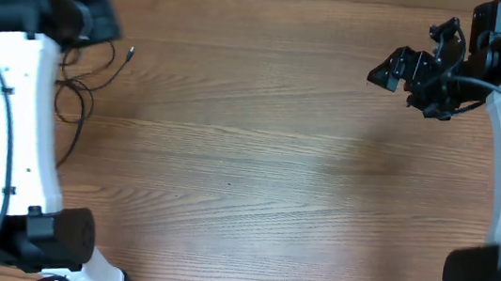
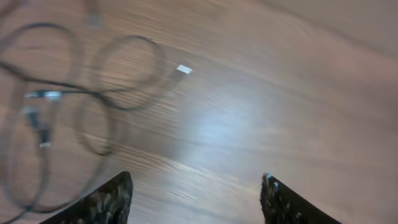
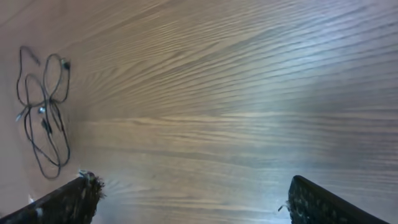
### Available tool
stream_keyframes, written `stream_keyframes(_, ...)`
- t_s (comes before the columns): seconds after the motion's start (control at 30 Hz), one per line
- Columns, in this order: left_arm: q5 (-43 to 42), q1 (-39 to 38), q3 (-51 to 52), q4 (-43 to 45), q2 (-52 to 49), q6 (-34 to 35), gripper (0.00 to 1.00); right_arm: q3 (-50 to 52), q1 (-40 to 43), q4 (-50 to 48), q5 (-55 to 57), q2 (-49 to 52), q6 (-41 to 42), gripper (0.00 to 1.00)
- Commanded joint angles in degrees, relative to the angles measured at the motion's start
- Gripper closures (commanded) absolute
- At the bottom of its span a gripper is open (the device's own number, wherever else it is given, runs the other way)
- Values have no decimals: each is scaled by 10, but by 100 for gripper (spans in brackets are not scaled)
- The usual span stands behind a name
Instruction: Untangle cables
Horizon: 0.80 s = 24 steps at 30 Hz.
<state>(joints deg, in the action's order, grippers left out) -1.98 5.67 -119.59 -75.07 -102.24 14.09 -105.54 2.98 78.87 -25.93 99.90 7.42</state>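
Our left claw hangs released, its 2 fingers spread partway with only bare wood between them. Our right claw is spread wider and grasps nothing. The cables lie in loose, overlapping loops on the wooden table, at its far left beside the left arm. Several silver plug tips stick out from the tangle. The right claw is well apart from them.
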Motion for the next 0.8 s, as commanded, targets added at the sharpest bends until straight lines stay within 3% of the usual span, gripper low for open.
stream_keyframes(0.0,-5,-62,-9,-1,12,-26,31,-16,-14,8,54,-49,-7,2)
stream_keyframes(0.27,-4,-94,-18,-16,93,-28,24,-146,-23,93,184,-146,-7,0)
stream_keyframes(0.3,-4,-94,-18,-25,101,-28,0,-164,-23,101,184,-159,-7,0)
stream_keyframes(0.77,-4,-94,-17,-45,104,-28,0,-183,-23,181,182,-257,2,0)
